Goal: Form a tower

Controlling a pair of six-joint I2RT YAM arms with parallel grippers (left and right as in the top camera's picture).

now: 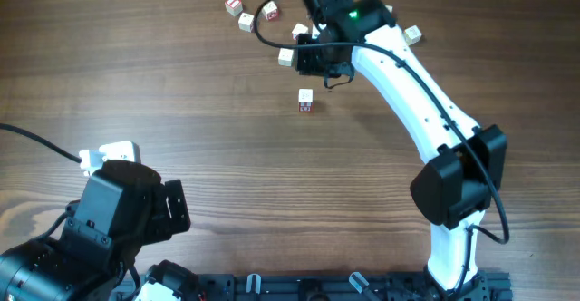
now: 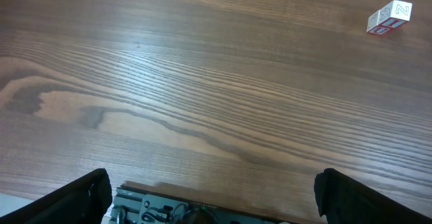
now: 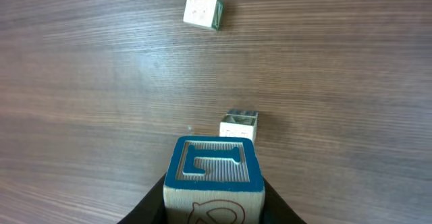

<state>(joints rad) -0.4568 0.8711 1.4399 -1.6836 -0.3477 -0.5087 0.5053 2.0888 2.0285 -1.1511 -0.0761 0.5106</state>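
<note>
Two arms: right arm runs from the lower right up to the upper centre of the overhead view; left arm sits at the lower left.
Tower: narrow stack one cube wide, pale wood with red marks, standing alone on the table just above the centre of the overhead view and just below the right arm's dark wrist. In the left wrist view it shows small at the upper right.
Right gripper: jaws clamped on a blue-lettered cube, one dark finger on each side, at the bottom centre of the right wrist view.
Left gripper: jaws wide apart, nothing between them, bare wood beneath; its fingers show at the two bottom corners.
Loose cubes: several scattered singly along the upper centre of the overhead view, some red-marked, one further right past the arm.
Pale cubes, right wrist view: one just above the held cube, another at the top; which overhead cubes these are cannot be told.
Table: brown wood grain.
</note>
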